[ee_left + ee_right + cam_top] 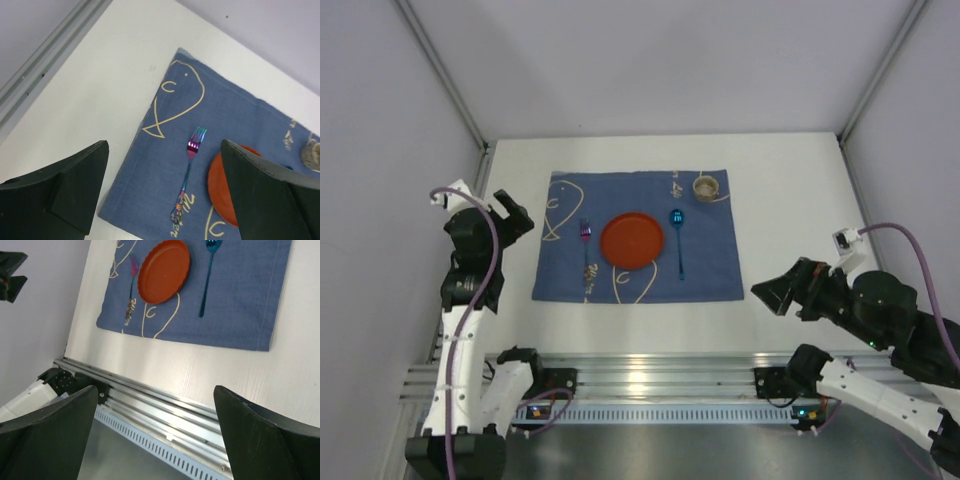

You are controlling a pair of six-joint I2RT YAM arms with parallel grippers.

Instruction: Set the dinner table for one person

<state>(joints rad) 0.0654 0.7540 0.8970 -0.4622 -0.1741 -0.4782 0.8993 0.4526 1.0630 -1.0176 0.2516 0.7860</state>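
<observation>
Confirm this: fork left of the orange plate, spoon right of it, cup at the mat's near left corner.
Wrong on the cup: it sits at the far right corner of the mat, as the top view shows. The fork does lie left of the plate and the spoon right of it.

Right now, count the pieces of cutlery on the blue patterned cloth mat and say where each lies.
2. The iridescent purple fork lies left of the round orange plate; the shiny blue spoon lies right of it. Nothing appears hidden.
</observation>
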